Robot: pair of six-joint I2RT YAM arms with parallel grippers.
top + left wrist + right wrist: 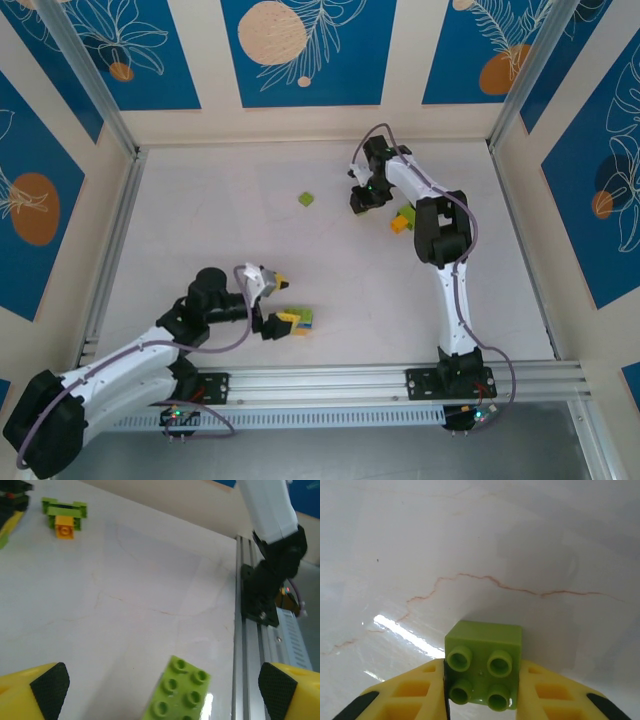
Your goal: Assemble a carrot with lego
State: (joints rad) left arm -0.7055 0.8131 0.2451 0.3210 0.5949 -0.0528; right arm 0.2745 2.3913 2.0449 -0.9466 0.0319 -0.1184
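Square brick clenched in right jaws; left jaws released, flanking long brick

Lime green brick, yellow right gripper, white table.

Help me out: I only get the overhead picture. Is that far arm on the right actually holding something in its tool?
Observer: Yes. The right tool is shut on a lime green four-stud brick, with one finger on each side.
Operator: And the near arm's tool, on the left?
Observer: The left tool is open wide. A longer green brick lies between its fingers, touching neither.
Operator: Anything else from that camera?
Observer: Farther off on the table, an orange brick sits right against a green piece.
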